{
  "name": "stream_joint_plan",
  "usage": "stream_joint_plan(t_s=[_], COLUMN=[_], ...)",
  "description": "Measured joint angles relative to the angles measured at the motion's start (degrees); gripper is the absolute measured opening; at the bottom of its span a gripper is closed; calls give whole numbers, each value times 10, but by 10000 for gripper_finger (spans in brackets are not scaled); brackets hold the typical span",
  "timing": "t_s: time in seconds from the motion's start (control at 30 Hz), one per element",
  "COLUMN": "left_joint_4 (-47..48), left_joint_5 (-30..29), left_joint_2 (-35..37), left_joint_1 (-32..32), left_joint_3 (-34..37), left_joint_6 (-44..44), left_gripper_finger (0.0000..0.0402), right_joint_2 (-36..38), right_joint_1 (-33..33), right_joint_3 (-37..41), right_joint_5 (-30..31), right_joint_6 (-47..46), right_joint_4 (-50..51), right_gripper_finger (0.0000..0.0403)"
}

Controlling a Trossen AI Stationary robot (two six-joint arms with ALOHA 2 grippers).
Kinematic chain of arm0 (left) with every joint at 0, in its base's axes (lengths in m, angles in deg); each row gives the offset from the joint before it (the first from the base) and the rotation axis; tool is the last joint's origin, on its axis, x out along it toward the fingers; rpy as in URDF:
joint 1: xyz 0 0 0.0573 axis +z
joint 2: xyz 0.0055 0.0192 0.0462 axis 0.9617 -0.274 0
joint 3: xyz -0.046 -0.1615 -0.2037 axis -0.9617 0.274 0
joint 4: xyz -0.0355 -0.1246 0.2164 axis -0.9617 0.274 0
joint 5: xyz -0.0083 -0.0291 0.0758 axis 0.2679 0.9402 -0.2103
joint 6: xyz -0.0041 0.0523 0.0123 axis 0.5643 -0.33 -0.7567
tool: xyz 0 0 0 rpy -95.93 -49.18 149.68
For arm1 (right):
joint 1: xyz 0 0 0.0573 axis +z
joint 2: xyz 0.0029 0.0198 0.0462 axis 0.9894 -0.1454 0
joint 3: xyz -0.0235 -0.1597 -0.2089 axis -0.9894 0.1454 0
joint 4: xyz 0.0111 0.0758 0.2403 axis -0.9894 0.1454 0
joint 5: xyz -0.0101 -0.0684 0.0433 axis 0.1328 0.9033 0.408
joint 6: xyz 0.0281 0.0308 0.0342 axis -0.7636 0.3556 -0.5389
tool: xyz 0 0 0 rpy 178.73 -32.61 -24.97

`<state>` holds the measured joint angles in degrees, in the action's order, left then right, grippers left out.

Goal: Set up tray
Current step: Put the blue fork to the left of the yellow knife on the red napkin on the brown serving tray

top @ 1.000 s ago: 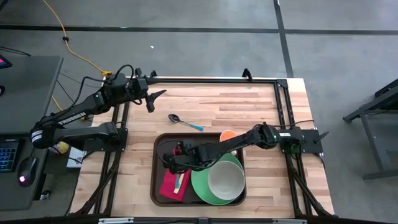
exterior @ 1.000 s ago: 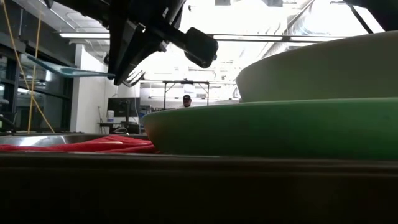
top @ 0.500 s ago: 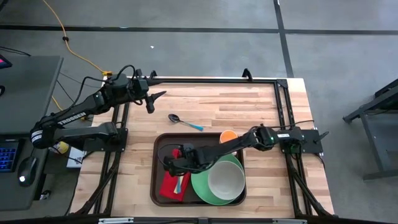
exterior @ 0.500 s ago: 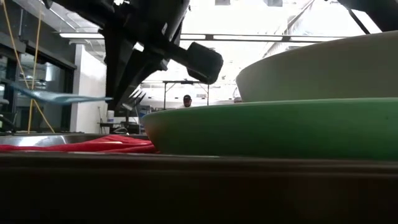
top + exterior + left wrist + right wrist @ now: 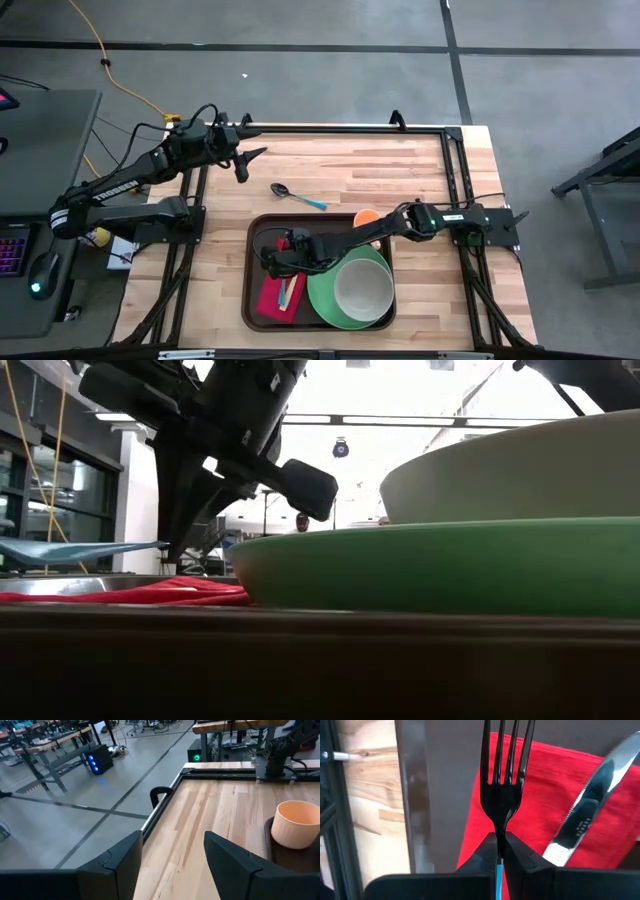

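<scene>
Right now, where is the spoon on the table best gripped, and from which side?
The spoon lies flat on bare wood, apart from the tray. I'd take its slim blue handle from straight above, closing across it; the dark bowl end is wider.

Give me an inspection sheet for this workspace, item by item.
Surface: wooden table, bare at the far side.
Job's things: tray holds a red napkin with a knife, a green plate with a bowl, an orange cup.
Clutter: spoon on the table beyond the tray.
Grippers: right gripper over the napkin, shut on a fork; left gripper open, parked at the table's far left corner.
Cables: yellow cable on the floor.
Surroundings: a person far behind.
</scene>
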<state>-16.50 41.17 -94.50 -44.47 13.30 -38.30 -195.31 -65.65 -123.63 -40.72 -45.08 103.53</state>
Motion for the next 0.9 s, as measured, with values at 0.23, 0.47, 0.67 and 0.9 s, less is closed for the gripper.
stream_joint_plan(t_s=[0.23, 0.47, 0.67, 0.9], left_joint_4=[12, 12, 12, 11], left_joint_5=[0, 4, 9, 10], left_joint_2=[0, 0, 0, 0], left_joint_1=[0, 0, 0, 0], left_joint_3=[0, 0, 0, 0], left_joint_6=[4, 6, 15, 18], left_gripper_finger=[241, 241, 241, 241], right_joint_2=[-6, -6, -6, -7], right_joint_1=[0, -3, -4, -6], right_joint_3=[0, 0, 0, 0], right_joint_5=[-8, -9, -11, -17], right_joint_6=[-15, -18, -18, -18], right_joint_4=[-2, 13, 19, 11], right_gripper_finger=[0, 0, 0, 0])
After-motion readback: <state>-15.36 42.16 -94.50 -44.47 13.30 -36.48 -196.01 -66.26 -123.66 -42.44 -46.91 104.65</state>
